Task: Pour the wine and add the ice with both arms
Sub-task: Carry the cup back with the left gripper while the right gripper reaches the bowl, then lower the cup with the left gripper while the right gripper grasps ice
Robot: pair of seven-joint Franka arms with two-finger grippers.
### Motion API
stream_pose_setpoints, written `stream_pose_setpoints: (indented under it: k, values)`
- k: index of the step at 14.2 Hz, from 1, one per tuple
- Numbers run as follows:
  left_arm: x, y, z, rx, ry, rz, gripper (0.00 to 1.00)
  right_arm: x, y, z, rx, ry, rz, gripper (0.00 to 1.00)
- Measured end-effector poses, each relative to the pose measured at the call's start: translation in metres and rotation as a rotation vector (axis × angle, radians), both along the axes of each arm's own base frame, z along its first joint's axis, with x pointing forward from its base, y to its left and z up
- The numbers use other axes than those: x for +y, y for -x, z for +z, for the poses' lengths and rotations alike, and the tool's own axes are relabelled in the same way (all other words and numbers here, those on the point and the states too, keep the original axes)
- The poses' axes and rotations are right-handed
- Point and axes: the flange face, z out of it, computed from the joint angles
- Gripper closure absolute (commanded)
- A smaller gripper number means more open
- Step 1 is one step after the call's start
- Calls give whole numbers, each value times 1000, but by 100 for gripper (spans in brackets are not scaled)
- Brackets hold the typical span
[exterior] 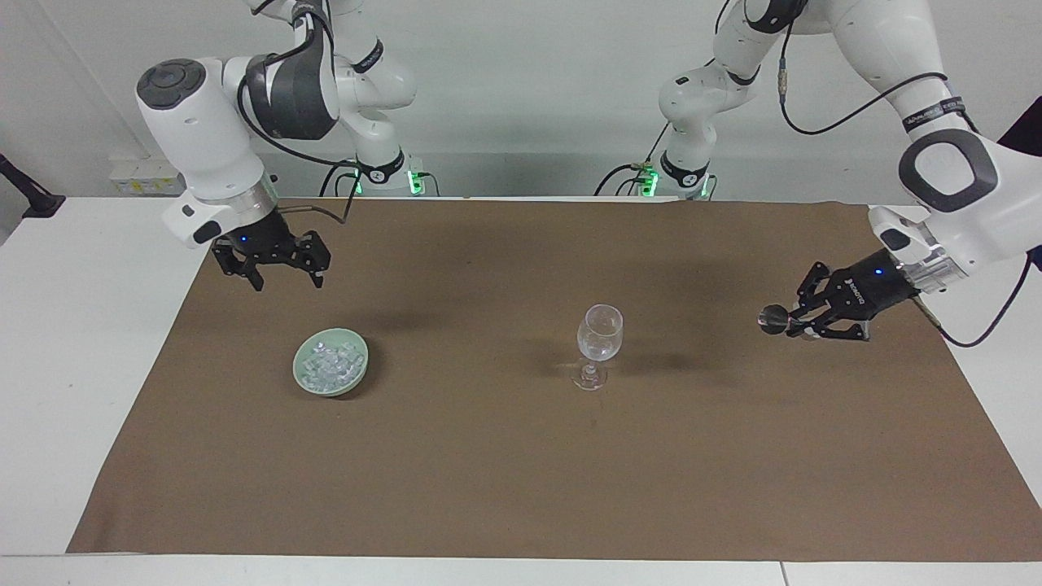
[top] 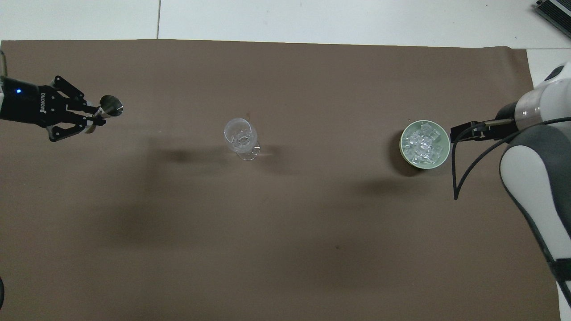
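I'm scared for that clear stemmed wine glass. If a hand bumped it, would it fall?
Probably. The clear stemmed wine glass stands tall on a thin stem and small foot, so it looks top-heavy. Thin glass likely breaks. Lying down, its round bowl could roll on the flat brown mat.

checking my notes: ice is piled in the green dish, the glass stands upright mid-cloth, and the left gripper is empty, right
Not quite. The left gripper is not empty: it is shut on a small metal cup, seen best in the overhead view. The rest holds: the ice is piled in the green dish, and the glass stands upright mid-cloth.
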Motion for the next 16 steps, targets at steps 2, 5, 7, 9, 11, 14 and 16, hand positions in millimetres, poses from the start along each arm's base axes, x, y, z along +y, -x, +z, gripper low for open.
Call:
stream_pose_setpoints:
  k: [2,5,7,9,11,14,16]
  values:
    - [46,5,-36,11,136,-1,100,0,-9,-19,-22,3,15,0]
    - [101,25,-89,30,373,-4,100,1,-20,-46,-54,5,25,0]
    - [120,35,-130,22,525,-16,100,2,-26,-68,-62,7,27,0]
    - [124,41,-171,22,623,-25,100,5,-30,-90,-61,7,31,0]
    - [129,46,-204,18,686,-21,100,10,-25,-113,-34,5,42,0]
    - [144,56,-225,-5,765,7,100,11,-16,-139,-22,5,48,0]
    - [154,60,-231,-25,794,25,100,11,-9,-151,-2,5,50,0]
